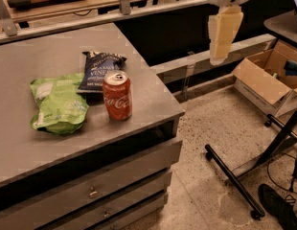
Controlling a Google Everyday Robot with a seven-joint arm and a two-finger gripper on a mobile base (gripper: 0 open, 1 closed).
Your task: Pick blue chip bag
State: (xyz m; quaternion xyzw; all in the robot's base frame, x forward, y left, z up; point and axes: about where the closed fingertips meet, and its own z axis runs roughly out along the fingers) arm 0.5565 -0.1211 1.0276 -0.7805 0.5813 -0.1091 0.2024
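Note:
The blue chip bag [99, 70] is a small dark navy foil bag with white lettering. It lies flat on the grey cabinet top [52, 147], just behind the red Coca-Cola can [117, 95], which hides its near end. My gripper [223, 36] hangs in the air at the upper right, beyond the cabinet's right edge and well apart from the bag. Its pale fingers point down and nothing is in them.
A larger light-green bag [59, 105] lies left of the can. An open cardboard box [266, 83] sits on the floor at right. A black stand's legs [234, 181] cross the floor at lower right. Drawers [96, 190] face front.

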